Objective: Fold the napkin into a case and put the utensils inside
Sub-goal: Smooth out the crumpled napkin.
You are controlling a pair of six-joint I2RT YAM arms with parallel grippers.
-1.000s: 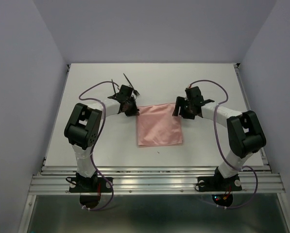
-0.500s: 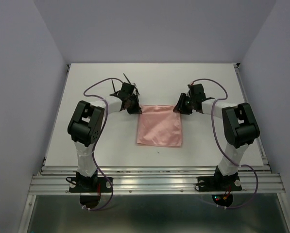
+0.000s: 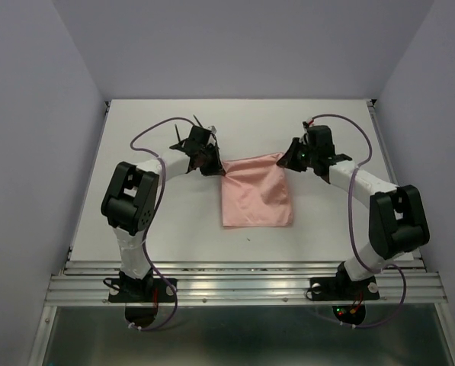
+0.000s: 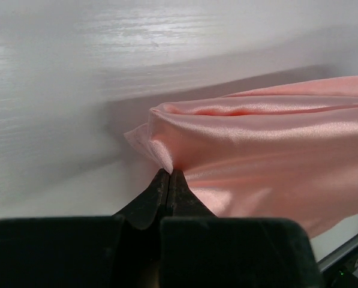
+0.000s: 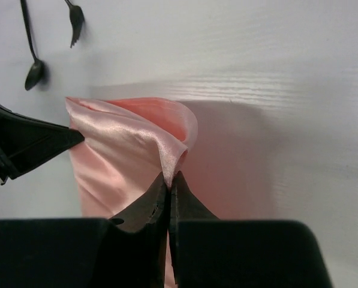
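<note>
The pale pink napkin [image 3: 256, 197] lies mid-table, its far edge lifted off the surface. My left gripper [image 3: 218, 169] is shut on the napkin's far left corner [image 4: 152, 141]; in the left wrist view its tips [image 4: 168, 174] pinch the cloth. At the far right corner, my right gripper [image 3: 286, 160] is shut on the napkin [image 5: 125, 150], the cloth peaking above its tips [image 5: 170, 177]. The utensils lie on the table beyond the left gripper: a black spoon [image 5: 33, 72] and a black fork [image 5: 75, 21]. No case shape shows.
Purple cables [image 3: 147, 137] loop from both arms over the white table [image 3: 334, 221]. The table's raised rims run along the left and right sides, with a metal rail [image 3: 242, 286] at the near edge.
The right gripper closed on the napkin's far right corner. Both grippers have raised the far edge, and the cloth has shifted slightly right.
</note>
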